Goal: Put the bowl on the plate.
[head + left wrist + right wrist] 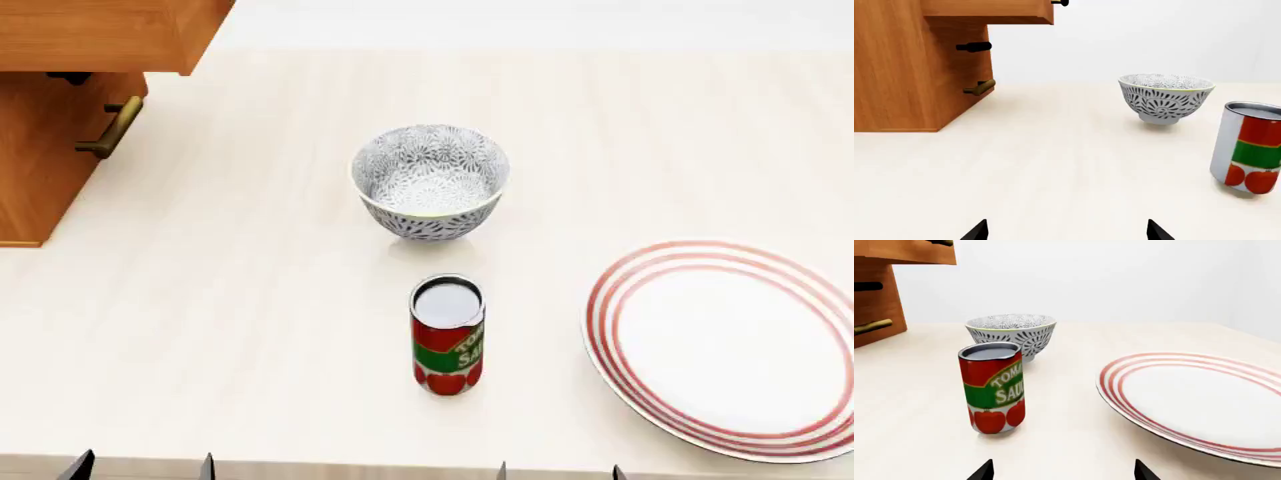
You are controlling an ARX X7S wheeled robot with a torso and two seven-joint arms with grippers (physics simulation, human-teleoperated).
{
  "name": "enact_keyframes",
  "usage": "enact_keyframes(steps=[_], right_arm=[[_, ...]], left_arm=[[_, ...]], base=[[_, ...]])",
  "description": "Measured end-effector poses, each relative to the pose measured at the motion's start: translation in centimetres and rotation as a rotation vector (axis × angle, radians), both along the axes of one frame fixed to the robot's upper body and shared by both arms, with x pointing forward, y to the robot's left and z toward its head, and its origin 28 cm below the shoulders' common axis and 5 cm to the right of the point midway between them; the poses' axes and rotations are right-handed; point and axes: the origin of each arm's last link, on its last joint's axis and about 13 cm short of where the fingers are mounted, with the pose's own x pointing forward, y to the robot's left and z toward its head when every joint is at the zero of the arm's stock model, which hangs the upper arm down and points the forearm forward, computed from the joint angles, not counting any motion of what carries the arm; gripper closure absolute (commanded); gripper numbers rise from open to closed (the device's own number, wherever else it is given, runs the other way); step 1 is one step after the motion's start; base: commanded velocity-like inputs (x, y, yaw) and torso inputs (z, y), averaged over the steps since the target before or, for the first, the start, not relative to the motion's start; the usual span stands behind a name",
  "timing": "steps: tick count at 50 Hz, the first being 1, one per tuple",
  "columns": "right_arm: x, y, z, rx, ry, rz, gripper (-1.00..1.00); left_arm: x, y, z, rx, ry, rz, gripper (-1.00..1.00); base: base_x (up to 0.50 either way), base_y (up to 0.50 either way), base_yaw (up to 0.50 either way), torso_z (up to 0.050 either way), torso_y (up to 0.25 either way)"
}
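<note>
The bowl (430, 180) (1165, 97) (1011, 333), white with a grey-blue floral pattern, stands upright on the pale counter's middle. The plate (727, 345) (1201, 400), white with red rings, lies flat at the right near the front edge. My left gripper (1067, 231) (140, 467) is open at the front left edge, well short of the bowl, nothing between its fingertips. Also open and empty, my right gripper (1062, 471) (558, 471) sits at the front edge, between the can and the plate.
A red tomato sauce can (446, 335) (1249, 147) (992, 387) stands upright just in front of the bowl. A wooden cabinet (60, 110) (914, 65) with drawer handles occupies the back left corner. The counter's front edge (334, 466) runs along the bottom.
</note>
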Motion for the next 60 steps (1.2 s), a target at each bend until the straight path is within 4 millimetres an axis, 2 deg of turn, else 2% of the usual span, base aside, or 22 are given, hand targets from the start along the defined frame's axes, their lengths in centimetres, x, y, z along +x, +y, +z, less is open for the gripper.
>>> enact_keyframes(steps=[21,40,60], right_arm=[[0.6,-0.5,0.2,-0.009,-0.004,0.032,-1.0],[1.5,-2.0,1.9,-0.042,-0.03,0.001,-1.0],[1.3,-3.0,3.7,-0.029,-0.082,-0.006,-1.0]], left_arm=[[0.4,0.3,-0.7,-0.004,-0.011,0.002,-1.0],[1.4,0.7,0.0,0.0,-0.052,0.016,-1.0],[2.2,0.9,1.2,-0.003,-0.085,0.019,-1.0]], base=[[0.0,0.0,0.0,0.0,0.0],[0.0,0.0,0.0,0.0,0.0],[0.01,0.0,0.0,0.0,0.0]])
